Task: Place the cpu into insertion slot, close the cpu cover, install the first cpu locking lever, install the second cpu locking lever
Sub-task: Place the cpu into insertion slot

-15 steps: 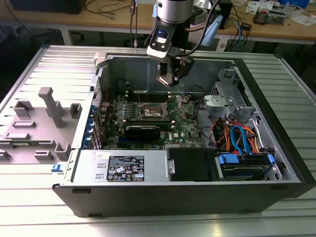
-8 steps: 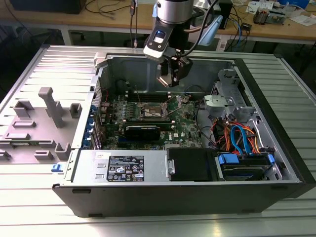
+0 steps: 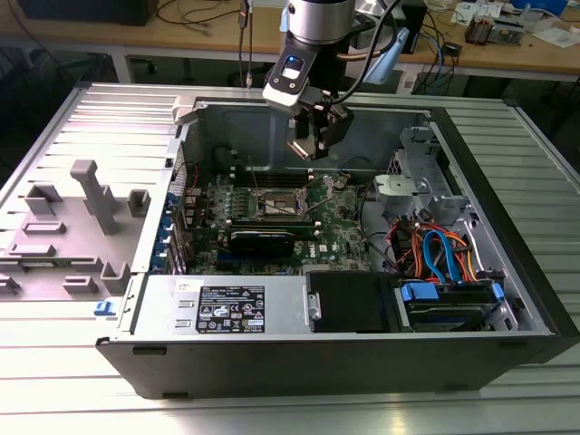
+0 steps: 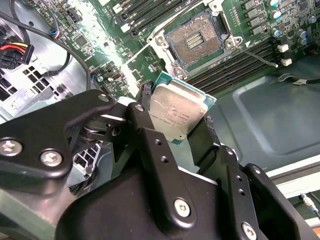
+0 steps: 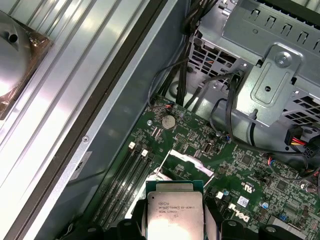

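One claw (image 4: 175, 125) is clenched on the cpu (image 4: 180, 110) by its edges. The chip is tilted, held clear above the board with its silver top showing in both wrist views. Beyond it, the insertion slot (image 4: 197, 42) lies uncovered on the green motherboard (image 4: 235, 12), its dark centre bare. By my judgement the first step, placing, is in hand; it calls for levelling the chip and squaring it over the slot. Farthest out, the open computer case (image 3: 507, 181) sits on the desk (image 3: 54, 381).
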You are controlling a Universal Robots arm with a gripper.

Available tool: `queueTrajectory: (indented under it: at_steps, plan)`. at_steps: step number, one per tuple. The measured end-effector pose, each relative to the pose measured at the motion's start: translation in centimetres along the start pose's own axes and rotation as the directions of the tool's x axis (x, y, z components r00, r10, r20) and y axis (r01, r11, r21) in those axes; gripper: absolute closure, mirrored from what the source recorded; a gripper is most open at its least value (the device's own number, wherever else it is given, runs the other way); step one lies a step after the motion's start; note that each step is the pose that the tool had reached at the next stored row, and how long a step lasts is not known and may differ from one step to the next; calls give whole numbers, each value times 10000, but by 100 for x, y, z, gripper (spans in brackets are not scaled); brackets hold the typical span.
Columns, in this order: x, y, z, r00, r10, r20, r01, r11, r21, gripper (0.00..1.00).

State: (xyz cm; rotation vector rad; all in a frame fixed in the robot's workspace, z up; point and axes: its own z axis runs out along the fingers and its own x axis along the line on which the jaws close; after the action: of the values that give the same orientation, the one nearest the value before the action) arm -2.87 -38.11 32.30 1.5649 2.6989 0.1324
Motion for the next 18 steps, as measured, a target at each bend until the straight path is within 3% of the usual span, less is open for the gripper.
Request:
queueTrajectory:
  at_steps: [9,18]
  plan:
    - [-1,0,0,10000,86,7,-86,10000,-3,45]
    - [-7,-4,2,9989,463,37,-463,9989,-10,45]
